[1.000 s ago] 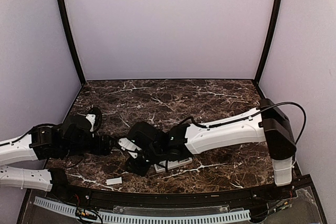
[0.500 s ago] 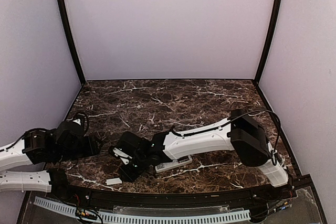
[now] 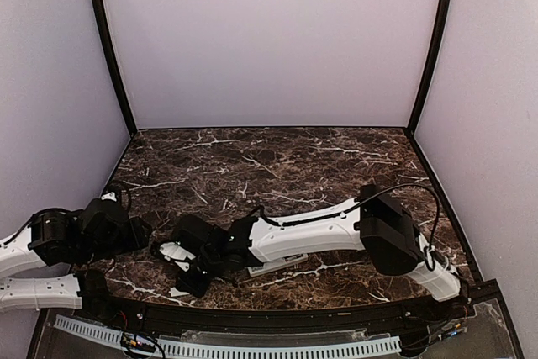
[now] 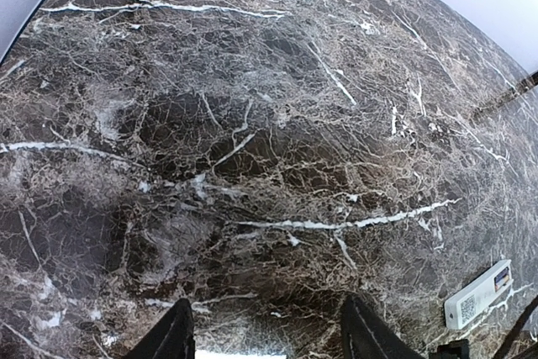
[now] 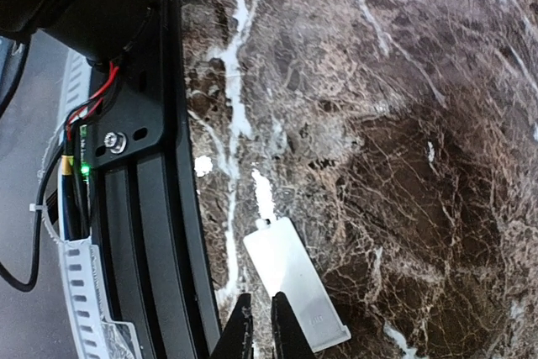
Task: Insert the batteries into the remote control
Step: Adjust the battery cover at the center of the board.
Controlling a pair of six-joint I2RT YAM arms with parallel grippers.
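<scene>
The remote control [image 3: 276, 265] lies white and slim near the table's front edge, under my right forearm; it also shows at the lower right of the left wrist view as the remote control [image 4: 479, 294]. No batteries can be made out against the dark marble. My right gripper [image 3: 182, 280] reaches left to the front edge. In its wrist view the right gripper [image 5: 262, 296] is shut down to a sliver, and one fingertip [image 5: 282, 302] overlaps the near edge of a flat white strip [image 5: 294, 279]. My left gripper [image 4: 267, 302] hangs open over bare marble at the left.
The black front rail [image 5: 160, 208] with wires and a green light runs just beside the white strip. The strip [image 3: 178, 292] lies right at the front edge. Purple walls enclose the table on three sides.
My right arm has swung left and toward the front edge, onto the white strip, and its jaws have closed. My left arm has drawn back to the left.
</scene>
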